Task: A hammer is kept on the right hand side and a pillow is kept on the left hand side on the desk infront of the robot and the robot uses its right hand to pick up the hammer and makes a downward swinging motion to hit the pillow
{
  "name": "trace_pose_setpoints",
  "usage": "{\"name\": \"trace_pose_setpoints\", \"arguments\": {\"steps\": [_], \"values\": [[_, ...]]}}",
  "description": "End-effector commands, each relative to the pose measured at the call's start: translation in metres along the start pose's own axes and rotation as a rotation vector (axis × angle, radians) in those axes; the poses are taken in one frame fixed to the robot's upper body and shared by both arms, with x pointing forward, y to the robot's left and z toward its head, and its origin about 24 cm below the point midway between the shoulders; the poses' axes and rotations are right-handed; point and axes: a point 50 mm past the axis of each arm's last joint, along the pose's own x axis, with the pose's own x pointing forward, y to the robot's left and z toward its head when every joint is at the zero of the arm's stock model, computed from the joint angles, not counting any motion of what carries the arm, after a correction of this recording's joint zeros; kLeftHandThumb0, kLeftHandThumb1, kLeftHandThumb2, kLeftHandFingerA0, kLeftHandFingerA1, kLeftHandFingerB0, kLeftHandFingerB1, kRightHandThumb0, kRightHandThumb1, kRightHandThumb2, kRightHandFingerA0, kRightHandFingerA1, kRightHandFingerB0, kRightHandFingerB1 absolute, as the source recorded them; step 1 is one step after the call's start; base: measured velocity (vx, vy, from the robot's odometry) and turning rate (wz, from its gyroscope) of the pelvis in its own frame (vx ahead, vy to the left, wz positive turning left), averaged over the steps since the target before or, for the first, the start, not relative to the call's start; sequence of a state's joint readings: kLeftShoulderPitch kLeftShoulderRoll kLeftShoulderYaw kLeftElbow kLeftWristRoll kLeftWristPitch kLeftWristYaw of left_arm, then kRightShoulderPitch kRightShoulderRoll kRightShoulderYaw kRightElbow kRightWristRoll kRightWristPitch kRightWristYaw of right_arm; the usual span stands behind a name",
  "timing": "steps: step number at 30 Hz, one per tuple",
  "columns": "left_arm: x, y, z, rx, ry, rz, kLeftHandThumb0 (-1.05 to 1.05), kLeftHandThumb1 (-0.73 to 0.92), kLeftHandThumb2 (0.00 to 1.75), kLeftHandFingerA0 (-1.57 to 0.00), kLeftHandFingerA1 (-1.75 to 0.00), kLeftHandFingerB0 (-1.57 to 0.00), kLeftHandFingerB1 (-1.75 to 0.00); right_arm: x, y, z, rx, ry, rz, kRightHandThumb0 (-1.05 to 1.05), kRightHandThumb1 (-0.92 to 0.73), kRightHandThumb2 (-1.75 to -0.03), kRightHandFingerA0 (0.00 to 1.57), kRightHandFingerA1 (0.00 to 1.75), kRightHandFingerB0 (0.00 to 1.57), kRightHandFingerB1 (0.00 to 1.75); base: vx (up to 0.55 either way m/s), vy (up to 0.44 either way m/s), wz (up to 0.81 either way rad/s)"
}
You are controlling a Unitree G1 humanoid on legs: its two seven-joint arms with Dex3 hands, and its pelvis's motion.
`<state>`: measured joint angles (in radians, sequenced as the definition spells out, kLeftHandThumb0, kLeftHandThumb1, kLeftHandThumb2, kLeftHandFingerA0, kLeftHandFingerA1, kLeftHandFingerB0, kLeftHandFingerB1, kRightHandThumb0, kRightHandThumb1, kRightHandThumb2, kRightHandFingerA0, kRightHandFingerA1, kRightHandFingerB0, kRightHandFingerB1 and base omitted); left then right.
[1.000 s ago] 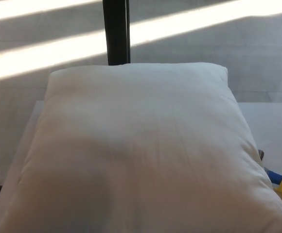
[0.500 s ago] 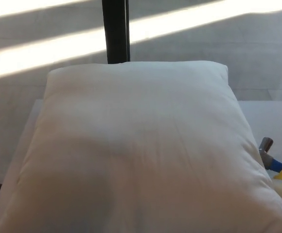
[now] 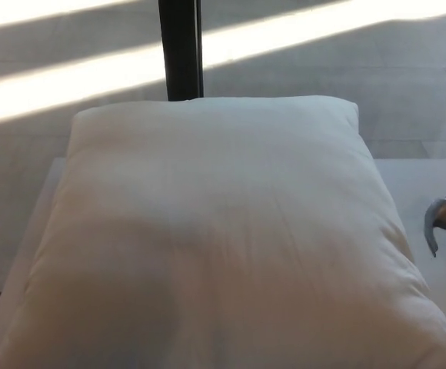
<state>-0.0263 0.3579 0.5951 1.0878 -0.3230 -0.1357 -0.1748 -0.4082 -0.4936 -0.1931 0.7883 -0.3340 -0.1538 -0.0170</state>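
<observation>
A large white pillow [image 3: 215, 238] fills most of the head view and covers the white desk [image 3: 423, 181]. At the right edge, the grey metal head of a hammer [image 3: 441, 217] hangs above the desk, just right of the pillow's side. A short bit of its blue and yellow handle shows before it leaves the picture. Neither of my hands shows in the picture, so what holds the hammer is hidden.
A black vertical post [image 3: 180, 50] stands behind the pillow's far edge. Grey floor with bright sunlight stripes [image 3: 69, 77] lies beyond the desk. A strip of bare desk shows to the right of the pillow.
The hammer head has risen along the right edge, from low beside the pillow to higher above the desk. Less of the yellow handle shows now. The pillow has not moved.
</observation>
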Motion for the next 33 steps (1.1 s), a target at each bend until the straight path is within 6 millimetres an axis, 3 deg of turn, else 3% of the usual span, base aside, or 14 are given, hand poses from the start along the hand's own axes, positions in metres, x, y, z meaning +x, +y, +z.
{"name": "trace_pose_setpoints", "arguments": {"steps": [1,2,3,5,6,11,14,18,20,24,26,28,29,33], "values": [[-0.005,0.012,0.0,0.005,-0.022,0.011,-0.54,0.58,0.58,-0.69,-0.46,-0.67,-0.45,0.018,-0.042,0.03,0.795,0.071,-0.108,-0.31,-0.57,-1.09,1.03,1.75,0.78,1.66,0.0,0.0,0.0],[-0.005,0.012,0.0,0.006,-0.023,0.011,-0.53,0.58,0.59,-0.69,-0.46,-0.67,-0.45,0.018,-0.043,0.033,0.826,0.072,-0.114,-0.25,-0.57,-1.11,1.05,1.75,0.71,1.75,0.0,0.0,0.0],[-0.004,0.012,-0.001,0.0,-0.019,0.012,-0.53,0.58,0.58,-0.68,-0.46,-0.67,-0.45,0.02,-0.044,0.042,0.858,0.044,-0.098,-0.24,-0.44,-1.3,1.08,1.75,0.76,1.72,0.0,0.0,0.0],[-0.004,0.012,-0.001,0.003,-0.02,0.012,-0.54,0.58,0.58,-0.68,-0.46,-0.68,-0.45,0.02,-0.045,0.045,0.876,0.032,-0.091,-0.24,-0.44,-1.33,1.08,1.75,0.78,1.71,0.0,0.0,0.0],[-0.004,0.012,-0.001,0.002,-0.018,0.014,-0.54,0.57,0.58,-0.67,-0.46,-0.68,-0.45,0.02,-0.045,0.049,0.903,0.023,-0.079,-0.22,-0.58,-1.23,1.06,1.75,0.75,1.75,0.0,0.0,0.0],[-0.005,0.012,-0.003,-0.01,-0.009,0.016,-0.53,0.57,0.58,-0.7,-0.46,-0.68,-0.45,0.018,-0.045,0.069,1.008,-0.022,0.014,-0.26,-0.57,-1.26,1.06,1.75,0.77,1.75,0.0,0.0,0.0],[-0.006,0.014,-0.006,-0.012,-0.004,0.009,-0.52,0.59,0.59,-0.7,-0.47,-0.64,-0.45,0.015,-0.043,0.085,1.063,-0.02,0.074,-0.29,-0.66,-1.08,1.0,1.75,0.69,1.75,0.0,0.0,0.0],[-0.006,0.016,-0.007,-0.008,0.002,0.018,-0.54,0.56,0.58,-0.72,-0.47,-0.7,-0.45,0.01,-0.035,0.123,1.22,-0.027,0.255,-0.26,-0.75,-1.07,1.02,1.75,0.72,1.75,0.0,0.0,0.0],[-0.007,0.016,-0.008,-0.001,0.003,0.016,-0.55,0.57,0.58,-0.73,-0.48,-0.7,-0.45,0.007,-0.033,0.128,1.195,-0.042,0.278,-0.25,-0.72,-1.09,1.03,1.75,0.7,1.75,0.0,0.0,0.0],[-0.008,0.016,-0.01,-0.005,0.004,0.025,-0.55,0.57,0.58,-0.7,-0.46,-0.68,-0.45,-0.013,-0.011,0.169,1.135,-0.102,0.519,-0.3,-0.71,-1.06,1.03,1.75,0.62,1.75,0.0,0.0,0.0],[-0.01,0.019,-0.011,0.001,0.005,0.021,-0.55,0.57,0.58,-0.68,-0.46,-0.66,-0.45,-0.019,-0.004,0.172,1.132,-0.106,0.594,-0.32,-0.69,-1.12,1.03,1.75,0.66,1.75,0.0,0.0,0.0],[-0.012,0.021,-0.012,0.015,0.001,0.009,-0.54,0.58,0.58,-0.68,-0.47,-0.66,-0.45,-0.028,0.007,0.183,1.108,-0.089,0.782,-0.34,-0.76,-1.01,1.02,1.75,0.66,1.75,0.0,0.0,0.0],[-0.012,0.021,-0.012,0.014,0.001,0.011,-0.52,0.59,0.58,-0.7,-0.47,-0.67,-0.45,-0.031,0.009,0.185,1.102,-0.085,0.798,-0.31,-0.73,-1.04,1.02,1.75,0.69,1.64,0.0,0.0,0.0],[-0.011,0.021,-0.012,0.01,0.009,0.023,-0.52,0.59,0.58,-0.7,-0.46,-0.68,-0.45,-0.041,0.018,0.196,1.013,-0.107,0.86,-0.28,-0.66,-1.16,1.05,1.75,0.77,1.64,0.0,0.0,0.0]]}}
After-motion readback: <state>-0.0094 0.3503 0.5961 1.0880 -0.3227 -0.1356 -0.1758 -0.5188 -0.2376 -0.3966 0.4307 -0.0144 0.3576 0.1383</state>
